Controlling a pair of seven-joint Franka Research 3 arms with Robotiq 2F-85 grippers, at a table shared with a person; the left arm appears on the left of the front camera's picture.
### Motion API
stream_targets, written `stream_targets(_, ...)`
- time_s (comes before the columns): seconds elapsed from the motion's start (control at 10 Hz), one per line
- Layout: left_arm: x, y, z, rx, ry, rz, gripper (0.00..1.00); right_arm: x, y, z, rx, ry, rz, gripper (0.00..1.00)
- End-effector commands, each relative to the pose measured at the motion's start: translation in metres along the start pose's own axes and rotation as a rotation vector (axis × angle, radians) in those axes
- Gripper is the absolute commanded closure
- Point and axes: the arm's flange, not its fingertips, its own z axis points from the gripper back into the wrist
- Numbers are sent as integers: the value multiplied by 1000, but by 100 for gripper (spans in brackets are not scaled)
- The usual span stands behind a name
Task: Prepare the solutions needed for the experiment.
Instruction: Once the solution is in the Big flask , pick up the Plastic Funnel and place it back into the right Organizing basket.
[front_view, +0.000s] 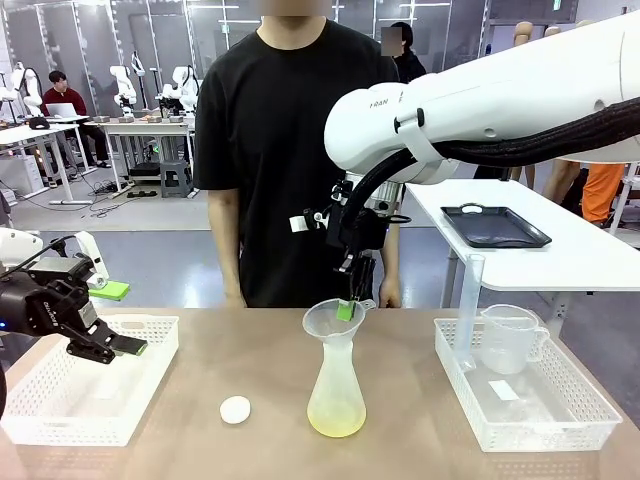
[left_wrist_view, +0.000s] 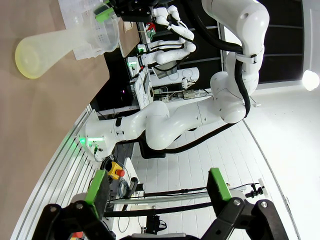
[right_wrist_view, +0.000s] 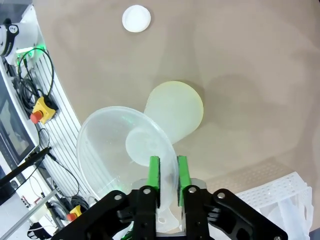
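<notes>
Front view: the flask (front_view: 336, 395) of yellow liquid (front_view: 336, 422) is seen mid-surface (front_view: 200, 385), a funnel (front_view: 326, 320) in its neck, the rim pinched by the right end effector (front_view: 347, 310). Left wrist view: the left end effector (left_wrist_view: 157, 182) is spread wide, nothing held. Right wrist view: the funnel rim is clamped between green pads (right_wrist_view: 154, 172).

I work in a robotics lab, an open hall with a pale floor. On my brown tabletop (front_view: 200, 380) stands chemistry ware: a conical flask (front_view: 336, 395) with a funnel (front_view: 325, 320) in its neck, and a measuring jug (front_view: 510, 340) in a white basket (front_view: 545, 428) by the right edge. Past one edge sits an emergency-stop button (right_wrist_view: 37, 111) among cables (right_wrist_view: 47, 65). Beyond the far edge stand a white worktable (front_view: 580, 255) and a seated person (front_view: 62, 92) at a laptop (front_view: 62, 110).
</notes>
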Motion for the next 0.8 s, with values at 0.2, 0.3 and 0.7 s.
stream_targets(0.2,1,-4,-1,-3,-2,-2,0,0,7,-2,-20,27,-9,100)
stream_targets(0.3,1,-4,-1,-3,-2,-2,0,-1,7,-2,-17,12,-7,100)
stream_targets(0.7,1,-4,-1,-3,-2,-2,0,-8,17,7,-9,-16,-17,100)
